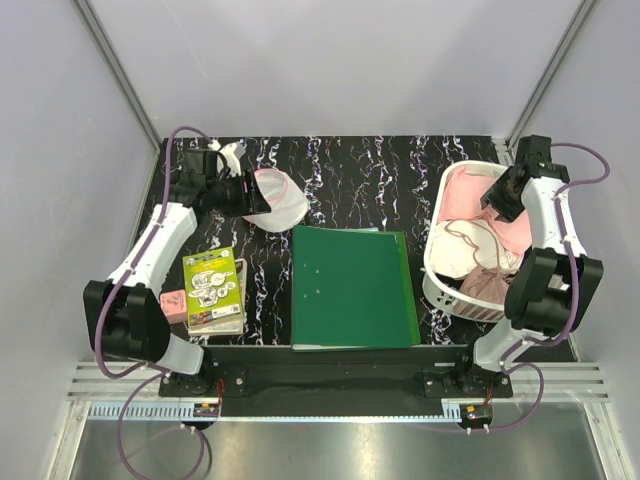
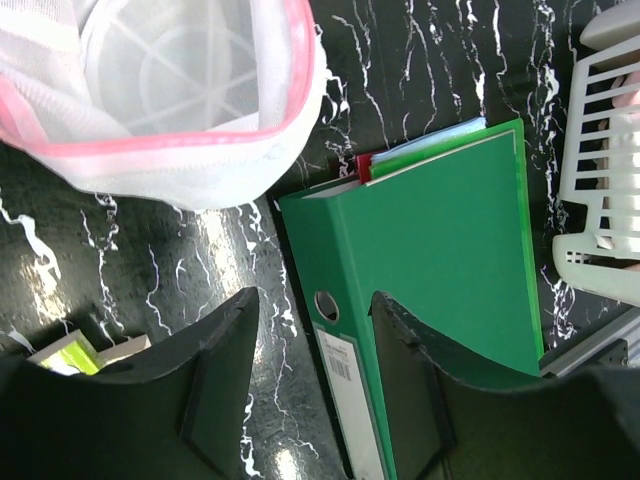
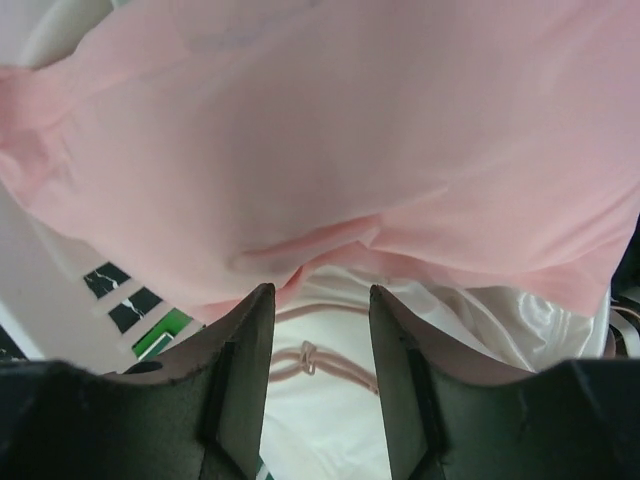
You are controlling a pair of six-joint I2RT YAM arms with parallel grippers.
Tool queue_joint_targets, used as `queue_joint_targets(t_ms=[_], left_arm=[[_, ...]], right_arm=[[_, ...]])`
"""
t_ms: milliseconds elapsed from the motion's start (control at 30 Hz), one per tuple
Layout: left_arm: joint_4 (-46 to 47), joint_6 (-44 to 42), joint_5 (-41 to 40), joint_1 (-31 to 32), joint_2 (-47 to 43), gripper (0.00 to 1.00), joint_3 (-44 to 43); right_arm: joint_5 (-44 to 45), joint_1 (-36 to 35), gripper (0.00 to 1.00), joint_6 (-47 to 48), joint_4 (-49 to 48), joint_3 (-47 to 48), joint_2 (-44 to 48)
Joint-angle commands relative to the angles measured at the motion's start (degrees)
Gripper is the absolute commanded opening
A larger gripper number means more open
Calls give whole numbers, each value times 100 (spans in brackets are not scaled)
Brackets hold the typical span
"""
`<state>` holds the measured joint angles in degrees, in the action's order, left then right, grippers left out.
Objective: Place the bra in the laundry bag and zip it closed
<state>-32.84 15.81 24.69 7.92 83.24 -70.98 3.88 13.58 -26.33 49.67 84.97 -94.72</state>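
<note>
Pale grey walls around a black, white-veined tabletop (image 1: 380, 170).

From the top camera: small round laundry bag of white mesh with a pink rim (image 1: 277, 200) at the far left of the tabletop, mouth open, just beside the left tool (image 1: 240, 190). In the middle, a flat green ring binder (image 1: 353, 288). At near left, a yellow-green illustrated book (image 1: 213, 290) and a small pink box (image 1: 173, 300). At right, a white slatted plastic basket (image 1: 430, 264) heaped with pink and pale garments, right tool (image 1: 497, 200) lowered over it.

From the left wrist: left tool (image 2: 315, 300) spread wide, gripping nothing. Laundry bag (image 2: 200, 160) ahead of the fingertips and apart from them, pink rim towards the camera. Green ring binder (image 2: 440, 260) beyond, corner of the basket (image 2: 572, 190) at right.

From the right wrist: right tool (image 3: 320, 292) spread, nothing between its fingers. Soft pink cloth (image 3: 330, 140) draped just ahead, contact impossible to tell. Underneath, a white satin garment with pink cord trim (image 3: 330, 410).
</note>
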Motion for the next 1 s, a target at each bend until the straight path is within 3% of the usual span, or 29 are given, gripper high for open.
queue_joint_targets(t_ms=[0,233,367,467,633,800,967], left_arm=[[-21,-245,405,-72,210,52,-478],[-126,-201,625,-107,553,52,-777],[-135,-219,634,-124,562,52,-786],[-135,-193,669,-142,562,52,-742],[-135,-87,766,-142,509,51,-654],[-135,123,748,-133,465,51,-496],[-74,352,643,-89,254,51,-128]], right_arm=[[-114,136,50,-303,-589,-112,-152],[-353,197,48,-513,-958,-278,-390],[-370,215,39,-549,-1082,-393,-442],[-309,215,29,-470,-1214,-446,-521],[-510,206,1,-321,-969,-279,-128],[-502,206,0,-312,-240,212,690],[-844,162,0,-417,499,1327,1245]])
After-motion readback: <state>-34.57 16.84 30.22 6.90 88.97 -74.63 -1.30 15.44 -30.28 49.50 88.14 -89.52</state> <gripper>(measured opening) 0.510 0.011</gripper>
